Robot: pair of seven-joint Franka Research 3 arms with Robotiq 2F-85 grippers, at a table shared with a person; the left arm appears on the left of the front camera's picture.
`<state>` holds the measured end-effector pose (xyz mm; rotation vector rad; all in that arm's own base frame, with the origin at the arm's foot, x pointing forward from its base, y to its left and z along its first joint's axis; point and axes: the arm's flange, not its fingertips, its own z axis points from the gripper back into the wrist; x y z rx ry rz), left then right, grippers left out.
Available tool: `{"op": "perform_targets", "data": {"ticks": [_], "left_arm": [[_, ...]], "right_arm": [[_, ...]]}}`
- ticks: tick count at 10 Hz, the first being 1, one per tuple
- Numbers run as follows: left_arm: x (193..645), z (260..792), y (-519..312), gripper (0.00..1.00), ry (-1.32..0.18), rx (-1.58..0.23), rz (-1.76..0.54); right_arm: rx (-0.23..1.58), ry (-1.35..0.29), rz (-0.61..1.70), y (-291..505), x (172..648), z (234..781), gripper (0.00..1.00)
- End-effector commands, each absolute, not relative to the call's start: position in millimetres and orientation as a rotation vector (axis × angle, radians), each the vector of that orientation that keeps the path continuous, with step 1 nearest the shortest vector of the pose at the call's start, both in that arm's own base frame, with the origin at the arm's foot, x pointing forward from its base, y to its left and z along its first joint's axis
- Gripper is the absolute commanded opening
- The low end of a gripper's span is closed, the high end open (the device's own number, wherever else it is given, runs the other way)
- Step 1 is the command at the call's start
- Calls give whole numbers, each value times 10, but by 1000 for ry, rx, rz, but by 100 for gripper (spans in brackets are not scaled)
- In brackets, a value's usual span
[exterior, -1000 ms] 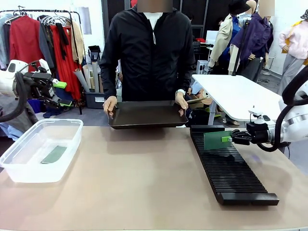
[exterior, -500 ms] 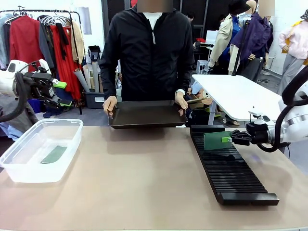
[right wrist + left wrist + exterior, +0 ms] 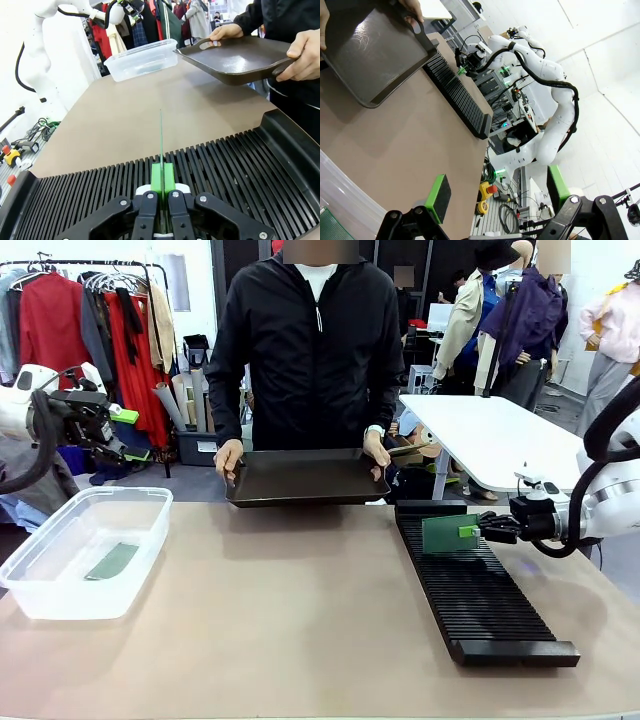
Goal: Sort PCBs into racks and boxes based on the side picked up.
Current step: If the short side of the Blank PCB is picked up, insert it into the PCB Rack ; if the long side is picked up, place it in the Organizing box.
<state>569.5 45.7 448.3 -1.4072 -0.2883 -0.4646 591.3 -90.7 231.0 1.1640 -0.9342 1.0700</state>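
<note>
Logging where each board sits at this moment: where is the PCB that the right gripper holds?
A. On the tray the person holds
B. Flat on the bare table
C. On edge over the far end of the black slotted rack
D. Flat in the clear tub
C: the right gripper pinches the PCB on edge over the far slots of the rack.

A broad brown table (image 3: 300,620) takes up the near part of the room, its top matte and evenly lit. Behind it on the left stands a clothes rail (image 3: 90,270) hung with garments, reds among greys and a tan piece, against a white wall. Below the rail sit a dark bin (image 3: 197,445) and some rolled tubes (image 3: 185,395) (paper or fabric, hard to tell which). To the right a white table (image 3: 490,440) stands on a grey floor. The light is bright and flat, with no strong shadows. Further back the room is crowded and dim.
</note>
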Motion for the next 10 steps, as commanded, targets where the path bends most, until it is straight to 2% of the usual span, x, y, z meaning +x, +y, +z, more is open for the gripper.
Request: {"op": "perform_targets", "data": {"ticks": [1, 10], "left_arm": [[5688, 4487, 462, 100, -282, -1400, -470], [5688, 4487, 462, 100, -282, -1400, -470]], "right_arm": [[1157, -964, 1089, -915, 6008, 2269, 0], [1173, -931, 1071, -925, 5973, 2197, 0]]}}
